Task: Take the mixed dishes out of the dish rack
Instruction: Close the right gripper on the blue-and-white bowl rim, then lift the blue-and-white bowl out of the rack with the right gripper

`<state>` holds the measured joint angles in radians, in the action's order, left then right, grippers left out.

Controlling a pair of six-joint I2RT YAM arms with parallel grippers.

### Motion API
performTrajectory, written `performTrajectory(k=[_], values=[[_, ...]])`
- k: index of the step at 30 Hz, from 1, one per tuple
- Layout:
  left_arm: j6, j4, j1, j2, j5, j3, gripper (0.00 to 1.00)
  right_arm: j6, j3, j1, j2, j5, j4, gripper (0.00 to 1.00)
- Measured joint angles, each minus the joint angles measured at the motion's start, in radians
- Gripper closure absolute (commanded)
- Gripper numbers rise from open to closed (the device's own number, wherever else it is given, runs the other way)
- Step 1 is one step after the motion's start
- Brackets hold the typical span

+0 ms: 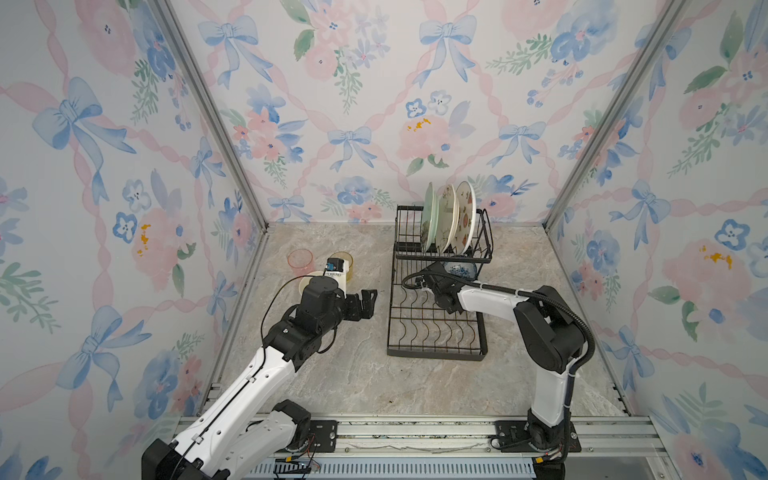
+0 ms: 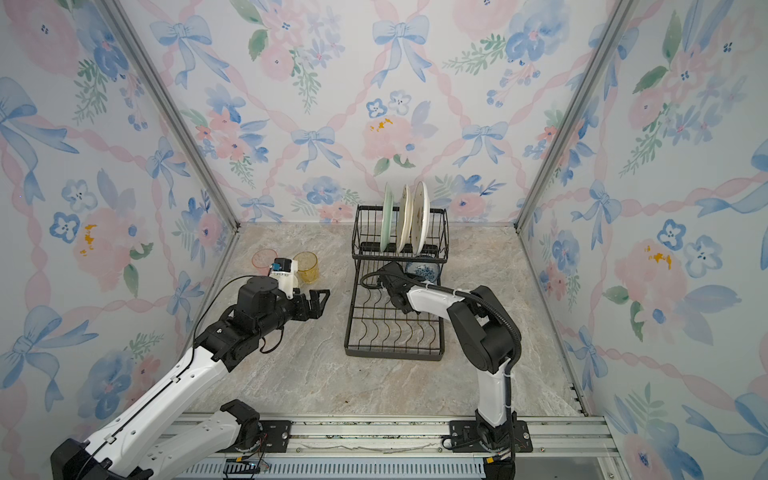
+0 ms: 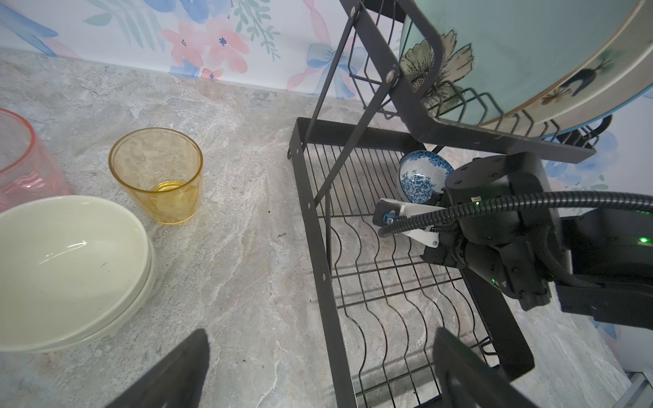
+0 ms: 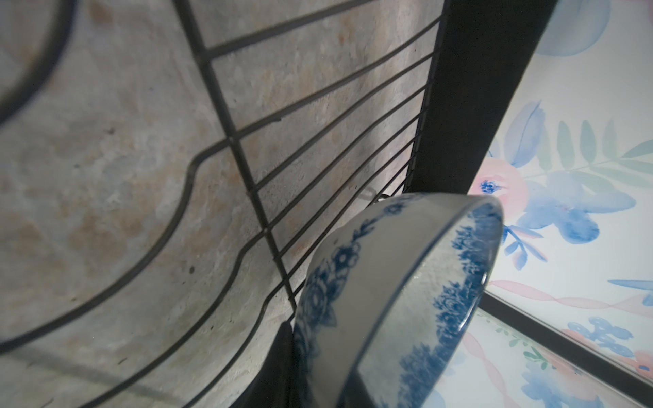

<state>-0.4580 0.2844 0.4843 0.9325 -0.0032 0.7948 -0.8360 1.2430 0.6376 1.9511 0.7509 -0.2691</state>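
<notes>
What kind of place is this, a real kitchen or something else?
Probably a robot test booth dressed like a kitchen: floral wallpaper panels in bare aluminium posts, a marble-look tabletop with a black wire dish rack, and two robot arms bolted to a metal rail.

Three plates (image 1: 448, 216) stand on the rack (image 1: 436, 353), a bowl (image 1: 459, 269) beneath, tumblers (image 1: 300, 259) left

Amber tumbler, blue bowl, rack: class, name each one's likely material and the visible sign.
Amber tumbler: translucent, table shows through; likely plastic, possibly glass. Blue bowl: glossy white with blue print; probably glazed ceramic. Rack: thin rigid black bars; seemingly coated metal wire.
</notes>
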Motion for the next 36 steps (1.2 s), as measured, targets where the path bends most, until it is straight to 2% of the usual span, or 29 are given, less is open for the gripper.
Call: performTrajectory(k=[8,17,26,36], values=[[0.000,0.000,0.000,0.000,0.000,0.000,0.02,0.029,0.000,0.038,0.000,0.023,-0.003,0.88],[0.000,0.000,0.000,-0.028,0.000,0.000,0.02,0.082,-0.002,0.084,-0.062,0.028,-0.042,0.88],[0.000,0.000,0.000,-0.037,0.000,0.000,0.02,0.209,-0.032,0.168,-0.221,0.000,-0.140,0.87],[0.000,0.000,0.000,-0.100,-0.016,0.000,0.02,0.409,-0.093,0.259,-0.340,-0.048,-0.257,0.88]])
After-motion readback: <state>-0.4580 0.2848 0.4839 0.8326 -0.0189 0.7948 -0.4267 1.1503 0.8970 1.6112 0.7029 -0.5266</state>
